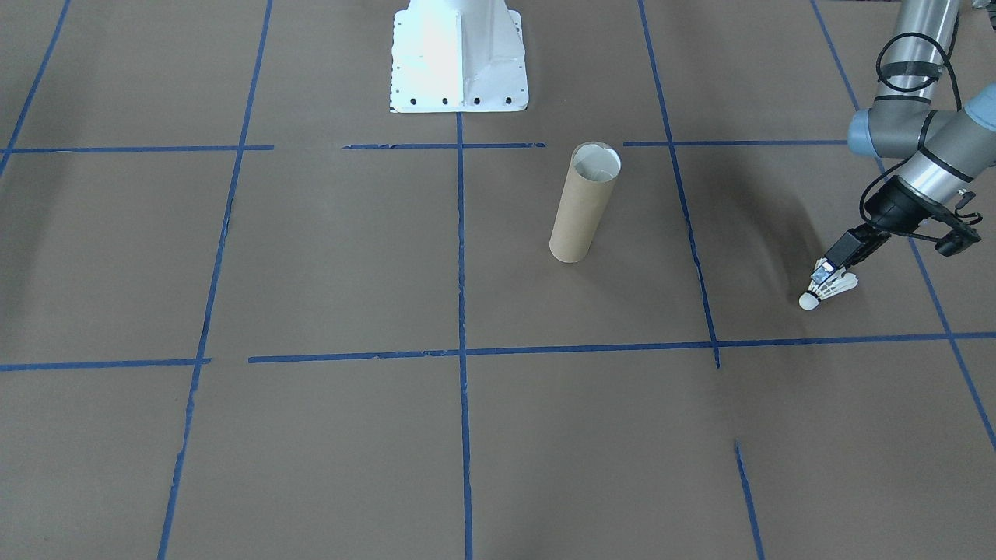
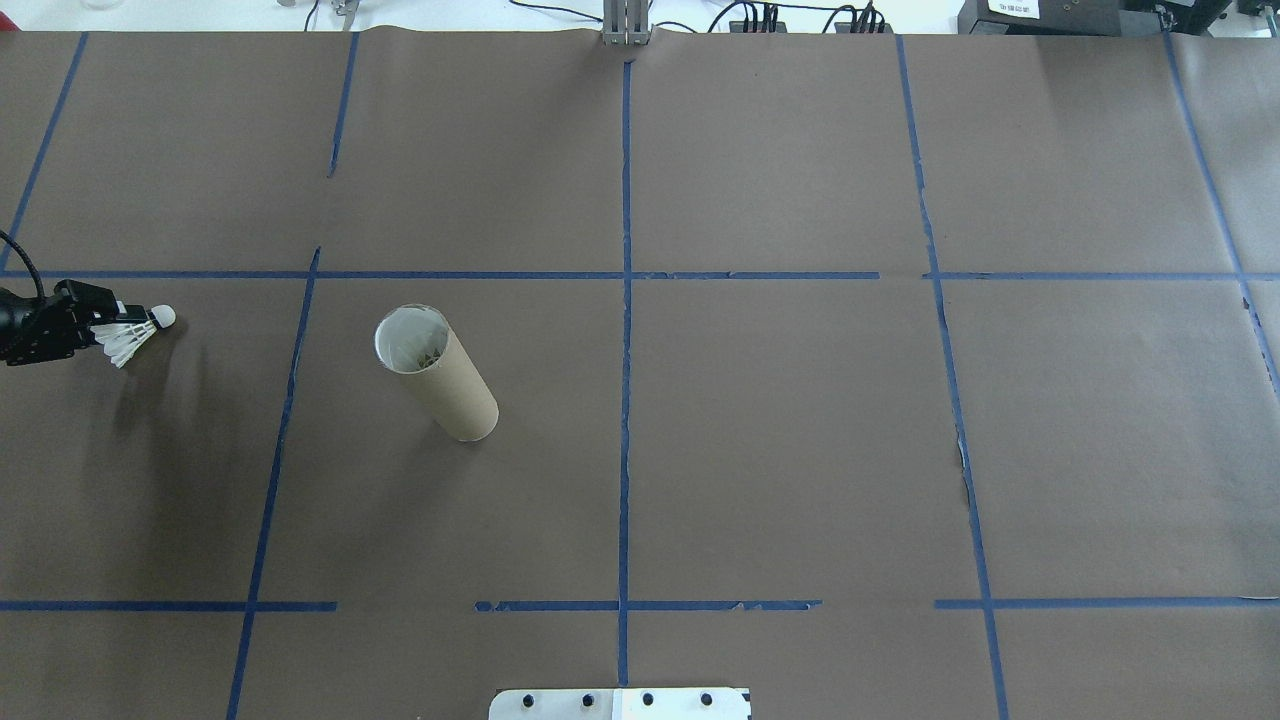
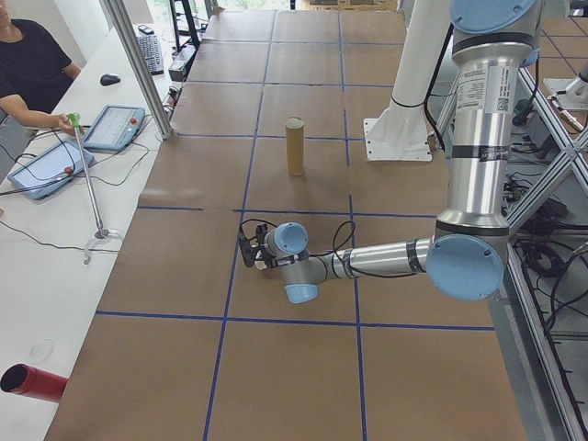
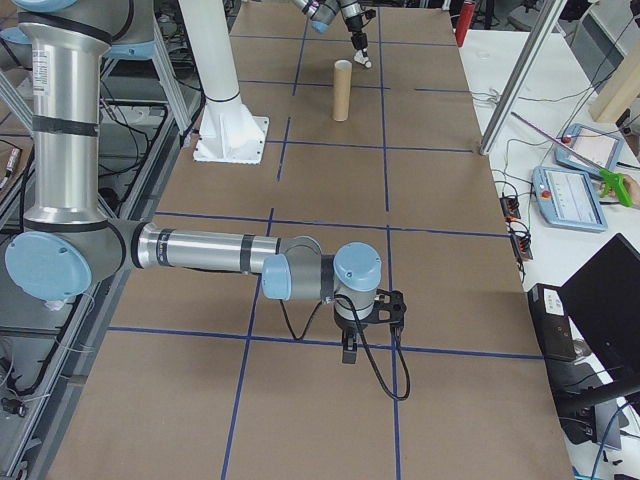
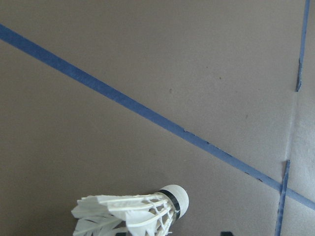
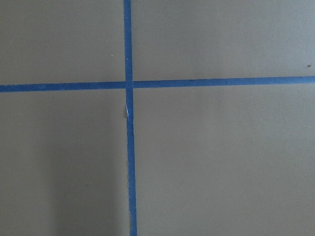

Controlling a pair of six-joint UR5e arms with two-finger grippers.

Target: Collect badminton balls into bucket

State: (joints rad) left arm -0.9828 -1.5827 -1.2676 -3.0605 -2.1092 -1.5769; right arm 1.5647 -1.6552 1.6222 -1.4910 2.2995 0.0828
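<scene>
Front-facing view: my left gripper (image 1: 823,274) is clamped on the small white feather shuttlecock w/ rounded cork tip and thin black band (image 1: 831,292), at approx 3 o'clock from the tall brown cardboard tube w/ pale inside (image 1: 581,204), well apart from it. Tube stands upright, mouth open. I judge the pick is done; carry and drop into the tube are left. Count: 1 shuttlecock, 1 tube, 1 white metal robot base (image 1: 459,54) at 12 o'clock.

Overhead: same pair, shuttlecock (image 2: 130,336) in my left gripper (image 2: 118,318) at 9 o'clock of the tube (image 2: 436,372), cork pointing toward the tube side. Something dark shows low inside the tube; can't tell what. No other shuttlecock on the brown paper table cover (image 2: 780,430).

Left side view: tube (image 3: 294,146) upright at 12 o'clock of my near arm's wrist; 1 person seated at a side desk.

Right side view: my right gripper (image 4: 349,351) hangs over the paper, holding nothing visible; fingers open or not, can't tell.

Left wrist cam: 1 shuttlecock (image 5: 133,215), held off the paper as far as I can judge.

Right wrist cam: only paper and blue tape lines (image 6: 129,118).
</scene>
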